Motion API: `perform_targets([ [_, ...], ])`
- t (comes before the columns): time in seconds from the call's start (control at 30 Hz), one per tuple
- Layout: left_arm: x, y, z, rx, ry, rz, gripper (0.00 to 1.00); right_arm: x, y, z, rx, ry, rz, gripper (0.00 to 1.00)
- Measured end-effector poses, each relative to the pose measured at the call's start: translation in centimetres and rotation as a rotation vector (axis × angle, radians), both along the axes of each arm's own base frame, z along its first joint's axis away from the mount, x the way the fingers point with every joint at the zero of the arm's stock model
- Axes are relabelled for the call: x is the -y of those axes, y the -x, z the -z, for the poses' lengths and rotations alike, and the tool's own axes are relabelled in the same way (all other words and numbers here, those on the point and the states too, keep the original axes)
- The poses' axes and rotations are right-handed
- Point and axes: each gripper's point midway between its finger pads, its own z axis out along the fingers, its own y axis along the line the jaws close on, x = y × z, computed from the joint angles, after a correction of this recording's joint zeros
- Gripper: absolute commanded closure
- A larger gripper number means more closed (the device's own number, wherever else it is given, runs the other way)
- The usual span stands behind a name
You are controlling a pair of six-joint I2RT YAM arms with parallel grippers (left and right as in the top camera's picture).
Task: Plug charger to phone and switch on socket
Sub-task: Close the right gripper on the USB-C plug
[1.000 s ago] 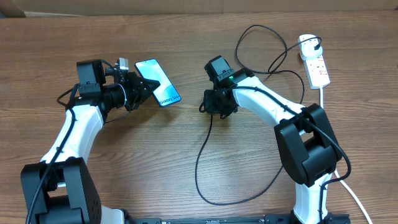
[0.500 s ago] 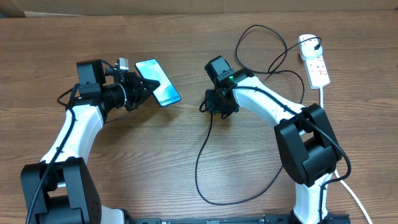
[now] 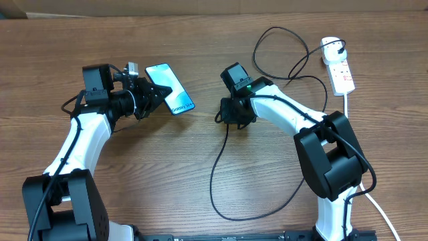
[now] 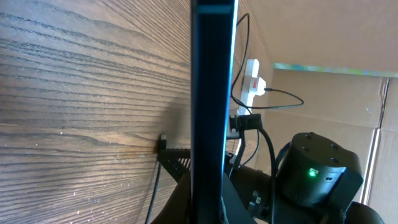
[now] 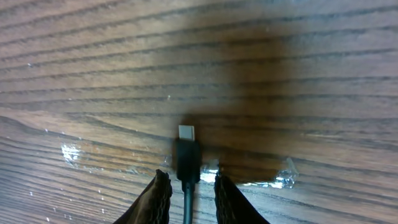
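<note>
Wood-grain counter [image 3: 167, 174], brown, seen from overhead and both wrists.

Phone [image 3: 170, 98]: lit light-blue screen, black edge, toward 10 o'clock of the counter's middle, raised off the surface in the left end effector [image 3: 152, 95], which is clenched on its left end. In the left wrist view the phone [image 4: 213, 93] shows edge-on as a dark vertical bar.

Charger [image 3: 221, 167]: thin black cable, looping from a plug at the socket [image 3: 338, 67] down past the middle and around toward 5 o'clock. Its connector tip [image 5: 186, 152] lies on the counter between the fingers [image 5: 158, 199] of the right end effector [image 3: 233, 115]; whether those fingers press the cable or only flank it cannot be told.

Socket: white strip with red switch marks, at 2 o'clock, well apart from the phone, white cord [image 3: 349, 104] running toward 5 o'clock.
</note>
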Motion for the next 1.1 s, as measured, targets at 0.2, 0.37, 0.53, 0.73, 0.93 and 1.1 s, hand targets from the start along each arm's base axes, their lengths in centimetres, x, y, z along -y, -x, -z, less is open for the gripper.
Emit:
perform_targets([
  [0.2,0.0,0.0,0.0,0.0,0.0,0.0,0.96,0.1,0.0,0.1,0.002,0.005,0.001,0.8],
  [0.37,0.0,0.0,0.0,0.0,0.0,0.0,0.96,0.4,-0.3,0.2,0.014,0.021,0.006,0.8],
  [0.53,0.0,0.0,0.0,0.0,0.0,0.0,0.96,0.3,-0.3,0.2,0.016,0.023,0.005,0.8],
  [0.73,0.0,0.0,0.0,0.0,0.0,0.0,0.96,-0.2,-0.1,0.3,0.026,0.033,0.001,0.83],
  [0.93,0.0,0.0,0.0,0.0,0.0,0.0,0.96,-0.7,0.2,0.3,0.032,0.045,-0.001,0.85],
  [1.1,0.0,0.0,0.0,0.0,0.0,0.0,0.96,-0.6,0.2,0.4,0.032,0.05,0.001,0.85],
])
